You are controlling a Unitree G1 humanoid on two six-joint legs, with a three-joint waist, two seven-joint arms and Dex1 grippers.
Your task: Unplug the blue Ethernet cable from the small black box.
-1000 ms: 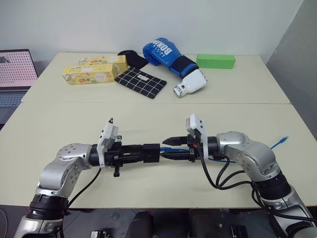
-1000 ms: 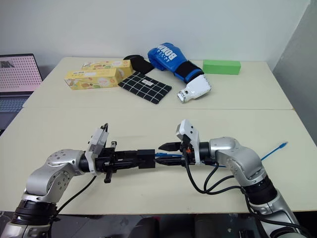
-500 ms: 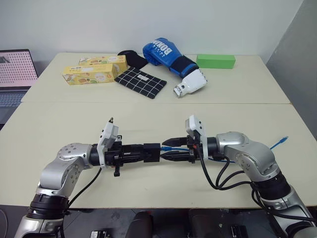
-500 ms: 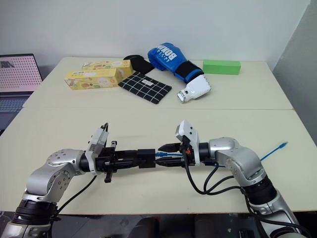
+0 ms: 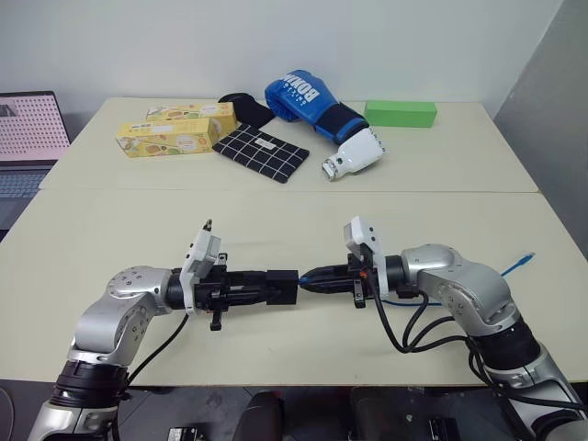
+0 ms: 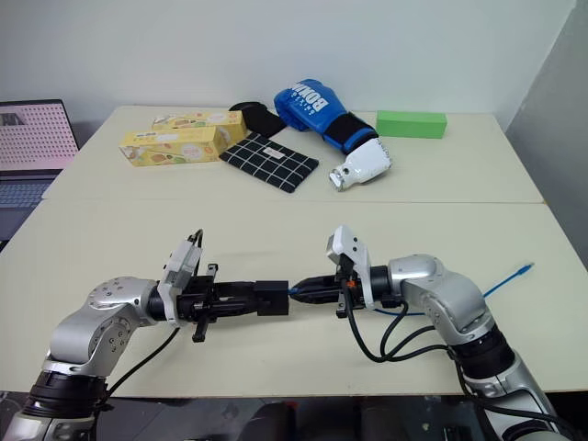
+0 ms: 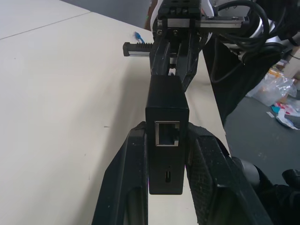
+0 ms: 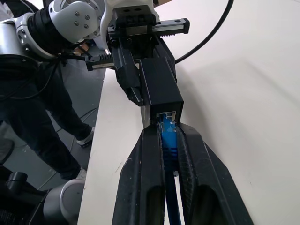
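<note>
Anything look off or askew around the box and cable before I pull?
Nothing stands out. The left gripper holds the small black box squarely; the right gripper is shut on the blue Ethernet cable at its plug, still seated in the port.

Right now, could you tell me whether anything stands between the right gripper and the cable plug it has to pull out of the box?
Nothing visible does. The right gripper is shut on the blue cable right at its plug, where it enters the black box. The left gripper holds the box at its other end.
</note>
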